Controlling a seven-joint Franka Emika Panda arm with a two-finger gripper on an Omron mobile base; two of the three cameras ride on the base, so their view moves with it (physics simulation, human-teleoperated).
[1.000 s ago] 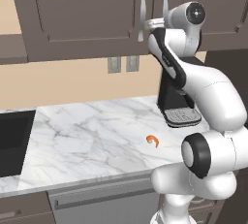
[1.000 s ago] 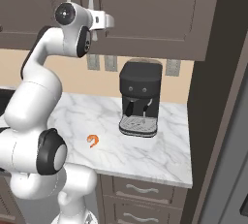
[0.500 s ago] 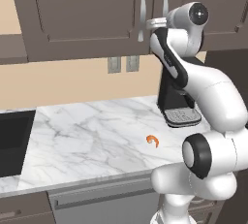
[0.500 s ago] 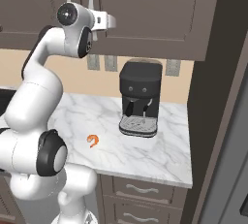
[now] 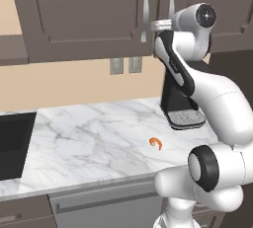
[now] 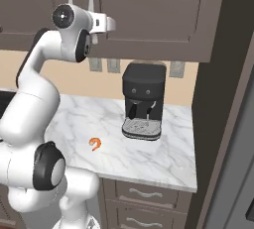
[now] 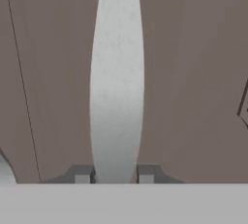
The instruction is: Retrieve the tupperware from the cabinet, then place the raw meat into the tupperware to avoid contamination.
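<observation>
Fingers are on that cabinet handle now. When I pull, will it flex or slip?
The silver bar handle looks like rigid metal, so flex is unlikely. Its smooth, rounded surface could slip between the fingers flanking it. The cabinet door is large, so it probably swings stiffly on its hinges.

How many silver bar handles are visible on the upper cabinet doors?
2: the left handle and the right handle, side by side where the cabinet doors meet. The fingers flank one.
</observation>
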